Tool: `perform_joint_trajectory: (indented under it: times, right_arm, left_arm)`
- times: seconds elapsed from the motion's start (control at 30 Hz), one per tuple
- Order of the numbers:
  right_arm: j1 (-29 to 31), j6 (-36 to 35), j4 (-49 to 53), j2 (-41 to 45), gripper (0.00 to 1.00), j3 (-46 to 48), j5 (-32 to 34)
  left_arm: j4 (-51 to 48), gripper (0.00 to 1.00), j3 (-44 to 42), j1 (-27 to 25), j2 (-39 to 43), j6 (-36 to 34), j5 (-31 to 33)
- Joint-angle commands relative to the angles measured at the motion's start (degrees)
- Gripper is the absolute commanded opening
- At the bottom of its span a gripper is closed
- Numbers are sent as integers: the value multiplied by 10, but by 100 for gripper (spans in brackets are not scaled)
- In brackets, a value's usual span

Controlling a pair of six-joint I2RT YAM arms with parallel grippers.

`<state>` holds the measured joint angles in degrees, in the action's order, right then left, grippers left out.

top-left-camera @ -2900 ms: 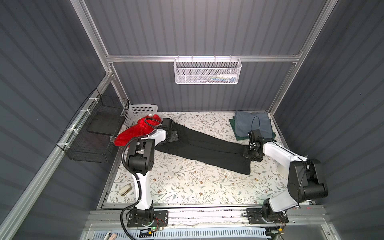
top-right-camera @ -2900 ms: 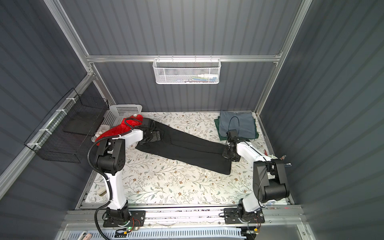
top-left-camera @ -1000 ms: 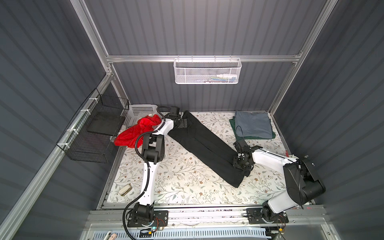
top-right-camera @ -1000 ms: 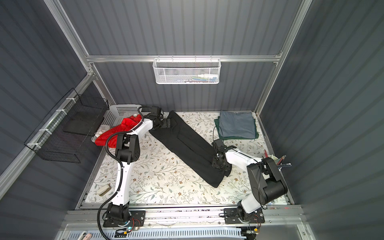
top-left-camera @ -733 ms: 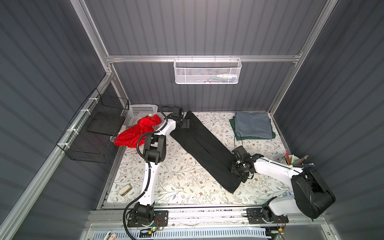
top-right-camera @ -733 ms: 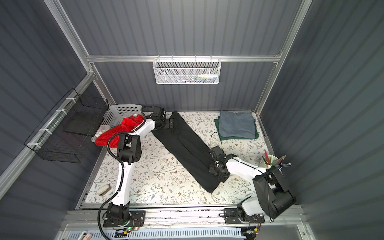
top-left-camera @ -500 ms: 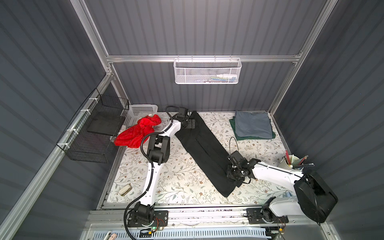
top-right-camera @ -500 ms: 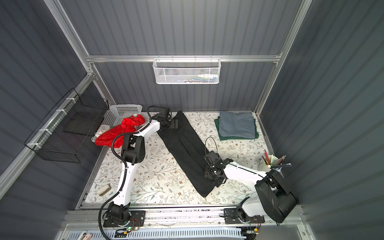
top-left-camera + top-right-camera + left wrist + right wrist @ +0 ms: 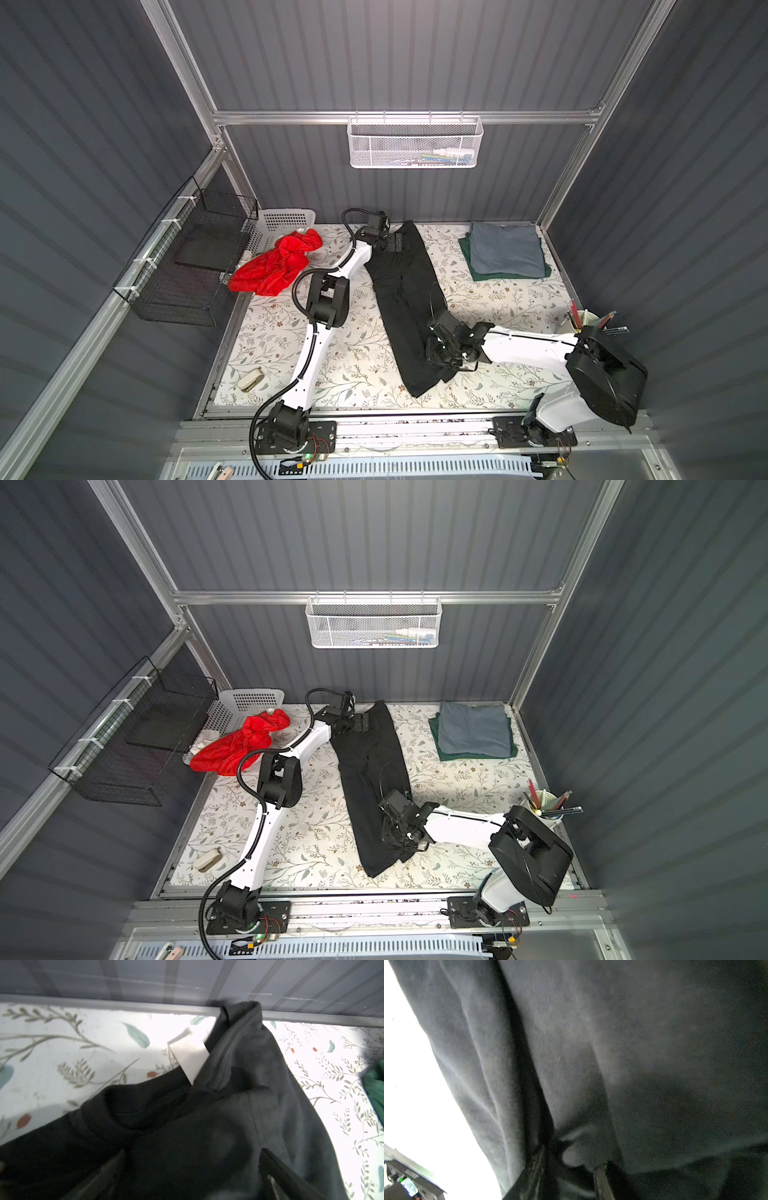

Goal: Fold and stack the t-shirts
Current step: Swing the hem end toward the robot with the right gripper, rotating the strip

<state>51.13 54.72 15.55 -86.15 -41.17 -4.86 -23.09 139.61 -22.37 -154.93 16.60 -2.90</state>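
**Fig.** Black pair of trousers (image 9: 401, 282), folded into a long strip, lies diagonally across the table (image 9: 266, 332) at frame centre. The right end effector (image 9: 432, 355) is letting go of the strip's lower edge, probably after aligning it. The left end effector (image 9: 392, 245), fingers apart, rests on the waist end at upper centre.

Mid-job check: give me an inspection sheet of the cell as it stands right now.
Surface: floral table cover, flat, no spills seen.
Job's things: black trousers folded into a long strip running from the back wall to the front; slate t-shirt folded on top of dark green t-shirt, back right; red t-shirt crumpled by the white basket.
Clutter: small beige object front left; cup of pencils at the right edge.
Grippers: left pincer open over the black trousers' waist end; right pincer opening at their near end.
Cables: left arm hose loops free; right wrist cable arches over the black trousers.
Surroundings: mesh basket on the back rail; wire basket on the left wall.
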Motion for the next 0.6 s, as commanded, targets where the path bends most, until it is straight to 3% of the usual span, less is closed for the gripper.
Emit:
perform_joint_trajectory:
  times: [0.0,0.13,0.4,0.57]
  right_arm:
    - [24,24,56,-5,42,21,-15]
    - [51,39,64,9,46,20,-16]
    - [66,40,121,78,76,5,-7]
    - [66,49,153,122,89,5,22]
  left_arm:
    - [1,100,15,-4,-13,-30,-6]
    - [9,100,29,-4,-17,-49,0]
    - [18,100,-14,-6,18,-38,-30]
    - [14,100,-41,-8,52,-38,-38]
